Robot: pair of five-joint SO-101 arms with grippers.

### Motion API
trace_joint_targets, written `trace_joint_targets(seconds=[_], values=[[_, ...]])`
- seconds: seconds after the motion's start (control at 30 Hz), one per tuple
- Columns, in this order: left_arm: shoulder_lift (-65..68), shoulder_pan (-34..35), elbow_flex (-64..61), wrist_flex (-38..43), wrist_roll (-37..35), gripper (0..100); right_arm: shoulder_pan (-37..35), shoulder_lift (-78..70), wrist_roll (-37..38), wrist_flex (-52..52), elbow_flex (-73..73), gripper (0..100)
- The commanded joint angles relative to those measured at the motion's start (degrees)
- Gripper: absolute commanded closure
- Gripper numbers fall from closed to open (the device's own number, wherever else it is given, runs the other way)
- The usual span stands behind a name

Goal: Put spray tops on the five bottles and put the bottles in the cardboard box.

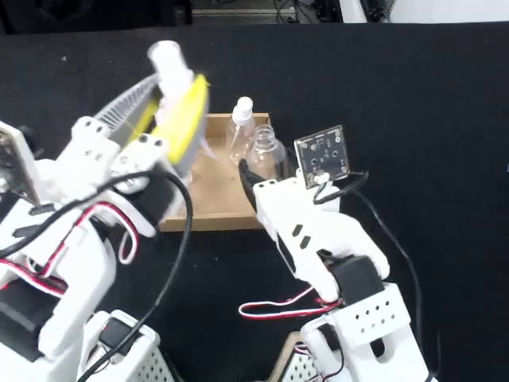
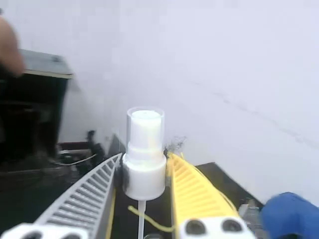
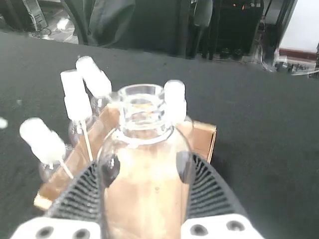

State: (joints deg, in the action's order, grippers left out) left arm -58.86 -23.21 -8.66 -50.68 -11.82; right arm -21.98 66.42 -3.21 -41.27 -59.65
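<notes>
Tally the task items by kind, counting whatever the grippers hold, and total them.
Capped bottles: 4
Uncapped bottle: 1
Loose spray top: 1
Cardboard box: 1
Total: 7

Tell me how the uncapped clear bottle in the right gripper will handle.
The bottle looks empty and thin-walled, so it is probably light and a bit squashy under the fingers. Its smooth round body may twist or slip in that grip. Empty, it could tip easily once set down.
</notes>
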Motion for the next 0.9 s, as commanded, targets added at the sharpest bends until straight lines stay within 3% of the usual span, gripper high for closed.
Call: trace_joint_targets(seconds=[0.0,0.2,0.53,0.7,0.87], values=[[0.2,-3.9,1.1,6.9,-0.4,96,-2.6,1.5,-0.6,1.8,0.4,98.7],[0.3,-4.0,-7.3,20.7,0.0,96,-6.6,1.5,-0.4,1.6,0.2,98.7],[2.5,-0.8,-8.7,20.7,0.2,96,-6.3,3.5,0.0,2.0,-0.1,98.7],[6.8,-0.5,-2.2,13.6,0.2,96,-6.3,11.6,3.2,8.4,-7.2,98.7],[10.1,-0.6,5.8,5.7,0.2,96,-6.3,16.6,3.4,7.1,-8.6,98.7]])
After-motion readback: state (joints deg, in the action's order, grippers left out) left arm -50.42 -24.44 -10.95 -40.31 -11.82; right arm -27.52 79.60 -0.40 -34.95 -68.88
